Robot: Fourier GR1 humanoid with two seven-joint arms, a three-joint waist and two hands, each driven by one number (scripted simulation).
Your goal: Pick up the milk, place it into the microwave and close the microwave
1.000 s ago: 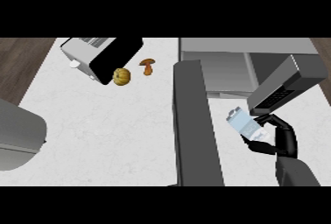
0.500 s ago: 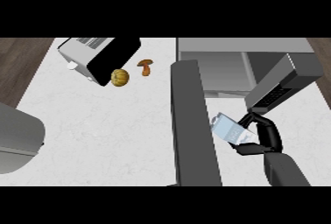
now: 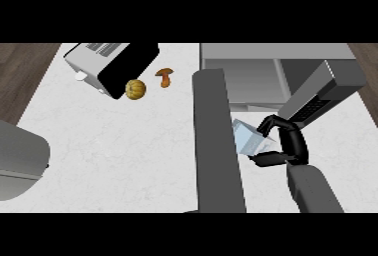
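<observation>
A: What does the right hand [image 3: 279, 145] do?

B: Its fingers and thumb are curled around the milk [image 3: 251, 139], one pale carton. The fingers come over the carton's top and the thumb is under it, so the hand has hold of it. The carton is tilted.

A: And where is the carton compared to the hand?

B: It is on the left side of the hand, between the hand and the open microwave door [image 3: 218, 140], just beside the door's edge. It is in front of the microwave [image 3: 255, 75], not inside it.

A: Is anything inside the microwave?

B: The part of the cavity that I can see, above the hand, holds nothing. Its control panel [image 3: 321, 92] is just above and to the right of the hand.

A: What is farther away?

B: Far to the upper left of the hand, on the counter [image 3: 133, 145], there is one toaster [image 3: 111, 67]. Beside it lie one round yellow-brown item [image 3: 135, 89] and one small brown mushroom [image 3: 166, 76], near each other but apart. At the far left there is one grey rounded object [image 3: 21, 160], partly cut by the edge.

A: How many hands do you see?

B: Only one, the right.
</observation>
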